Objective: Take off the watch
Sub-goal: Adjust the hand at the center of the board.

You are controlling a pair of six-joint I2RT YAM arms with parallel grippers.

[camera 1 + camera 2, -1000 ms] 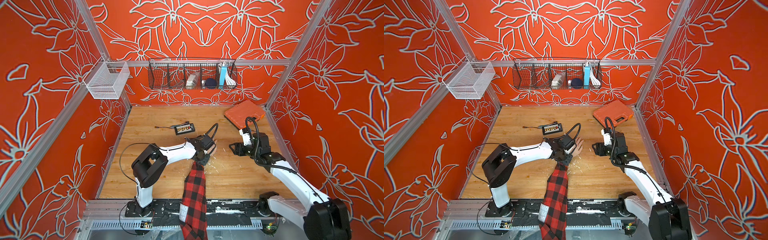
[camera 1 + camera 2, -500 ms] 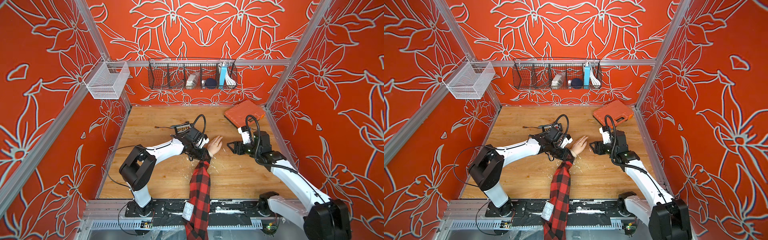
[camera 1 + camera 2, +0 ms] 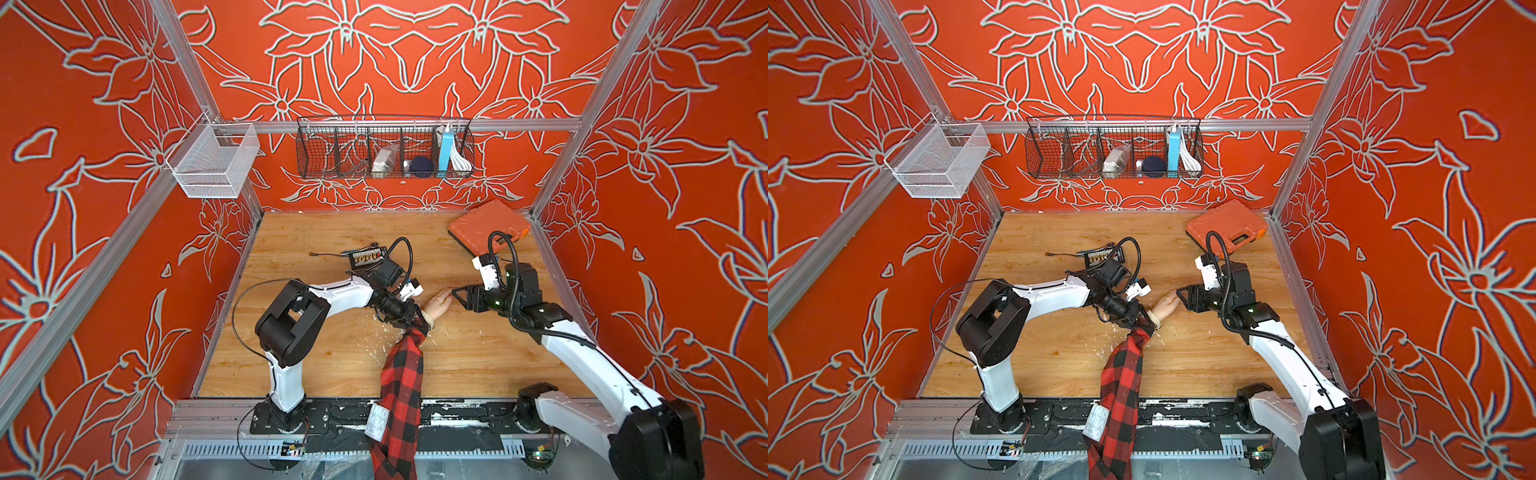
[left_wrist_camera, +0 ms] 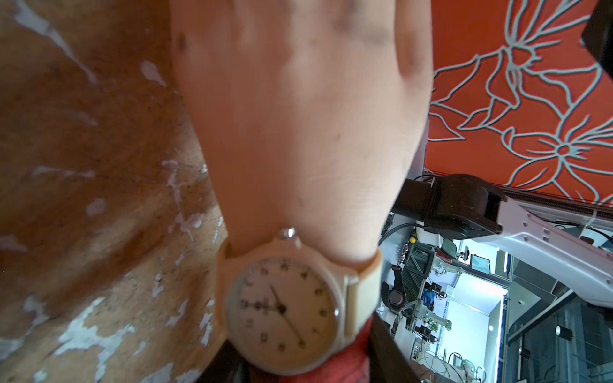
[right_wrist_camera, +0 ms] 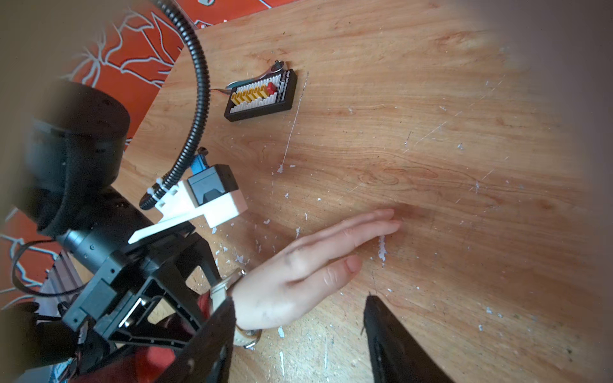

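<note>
The watch [image 4: 282, 305] has a round pale-gold case, a light dial and a cream strap [image 5: 220, 288]. It is buckled round the wrist of a hand [image 3: 438, 303] that is held on its side above the wooden table [image 3: 332, 232]. A red plaid sleeve [image 3: 401, 382] covers the forearm. My left gripper [image 3: 409, 316] is shut on the sleeved wrist just behind the watch, with red cloth filling its jaws [image 4: 308, 371]. My right gripper [image 3: 457, 293] is open at the hand's fingertips. In the right wrist view it [image 5: 298, 300] points toward the hand without gripping it.
An orange tool case [image 3: 490, 228] lies at the back right. A black connector board [image 3: 365, 257] sits just behind my left arm. On the back wall hangs a black wire basket [image 3: 384, 153], with a white mesh basket [image 3: 212, 162] at the left. White flecks are scattered over the wood.
The hand has come out from under my left gripper and now stretches toward my right gripper. My left arm swung back and left, then settled a little forward. The right arm barely moved.
</note>
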